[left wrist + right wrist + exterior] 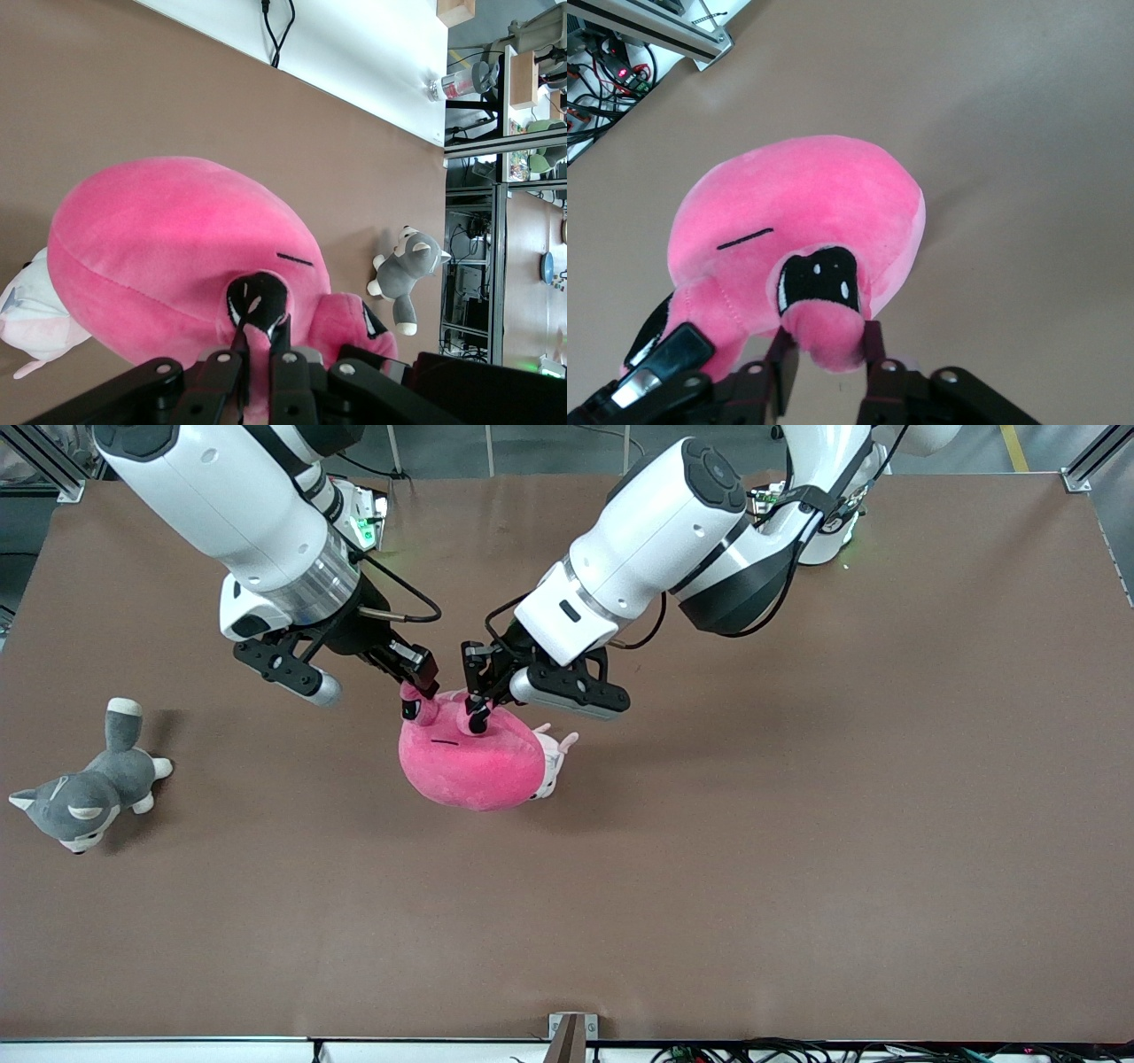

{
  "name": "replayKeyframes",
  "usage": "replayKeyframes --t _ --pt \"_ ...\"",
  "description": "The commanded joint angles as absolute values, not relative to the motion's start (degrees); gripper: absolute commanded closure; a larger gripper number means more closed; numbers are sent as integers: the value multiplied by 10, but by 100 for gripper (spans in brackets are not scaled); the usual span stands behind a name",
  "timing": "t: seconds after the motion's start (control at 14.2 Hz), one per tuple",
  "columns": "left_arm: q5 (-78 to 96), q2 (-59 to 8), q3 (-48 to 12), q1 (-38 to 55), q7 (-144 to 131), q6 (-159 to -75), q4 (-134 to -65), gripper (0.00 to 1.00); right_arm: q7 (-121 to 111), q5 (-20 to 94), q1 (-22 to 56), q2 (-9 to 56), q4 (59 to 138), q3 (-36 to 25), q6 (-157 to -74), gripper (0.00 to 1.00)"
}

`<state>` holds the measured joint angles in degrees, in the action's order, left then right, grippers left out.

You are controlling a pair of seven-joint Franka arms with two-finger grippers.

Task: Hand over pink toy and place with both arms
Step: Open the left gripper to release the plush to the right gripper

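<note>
The pink toy (pixel 469 766) is a round hot-pink plush with black eyes, over the middle of the table. My left gripper (pixel 478 716) is shut on one ear nub, squeezing it thin in the left wrist view (pixel 261 341). My right gripper (pixel 422 685) is at the other ear nub. In the right wrist view (pixel 828 350) its fingers stand on either side of that nub, which is not squeezed. The toy's body (pixel 806 204) hangs below both grippers. The toy (pixel 177 239) partly covers a pale puppy plush. I cannot tell whether the toy touches the table.
The pale pink-and-white puppy plush (pixel 551 755) lies on the brown table beside and partly under the toy, and also shows in the left wrist view (pixel 31 314). A grey-and-white husky plush (pixel 84 797) lies near the right arm's end of the table.
</note>
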<state>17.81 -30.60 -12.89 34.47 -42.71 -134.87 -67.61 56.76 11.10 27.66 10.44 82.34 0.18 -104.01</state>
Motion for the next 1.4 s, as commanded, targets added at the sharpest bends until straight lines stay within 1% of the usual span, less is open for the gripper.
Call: replayKeyframes --t 0.0,0.14,0.21,0.28,0.91,0.98,1.12,1.19,1.26,1.33 --pt "185 -307 -124 350 -432 -1356 -669 100 562 111 283 100 831 -1 -1049 81" --pt "185 -307 -122 356 -432 -1356 -669 100 562 111 283 100 831 -1 -1049 96" --pt "185 -307 -122 356 -431 -1356 -669 100 562 111 283 100 831 0 -1049 98" --pt "185 -307 -122 356 -432 -1356 -669 100 562 111 282 100 831 -1 -1049 99" --pt "185 -305 -121 356 -431 -1356 -669 99 562 120 277 100 830 -1 -1049 100" --pt "185 -305 -120 356 -430 -1356 -669 92 562 120 276 100 830 -1 -1049 100" --pt "184 -304 -120 357 -432 -1367 -671 68 561 120 275 100 830 -1 -1049 100" --pt "185 -303 -122 357 -445 -1372 -671 52 561 120 275 100 830 -1 -1049 100" --pt "184 -303 -121 357 -458 -1373 -671 45 561 120 274 100 830 -1 -1049 100" --pt "185 -303 -122 357 -464 -1373 -671 33 560 120 273 100 830 -2 -1049 100"
